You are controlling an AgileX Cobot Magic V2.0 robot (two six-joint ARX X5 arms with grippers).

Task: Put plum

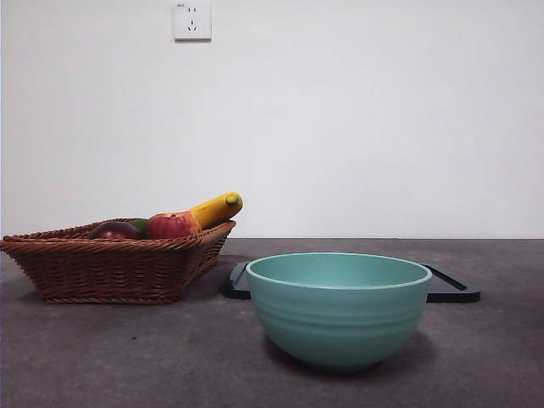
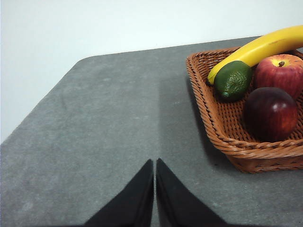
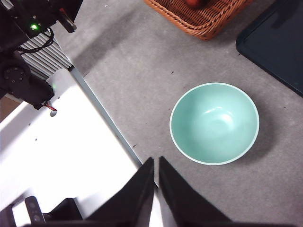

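Hovering with my left gripper (image 2: 155, 163) pressed together, I see the plum (image 2: 270, 113) ahead in the basket (image 2: 222, 127); my right gripper (image 3: 155, 161), likewise together, hangs beside the bowl (image 3: 214, 123)

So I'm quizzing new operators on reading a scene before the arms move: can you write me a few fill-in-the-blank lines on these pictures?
1. The plum lies in the woven ____ with the other fruit.
2. The long yellow fruit resting over the basket rim is a ____.
3. The teal bowl holds ____.
4. The jaws of the left gripper and the right gripper are both ____.

Missing words: basket; banana; nothing; shut
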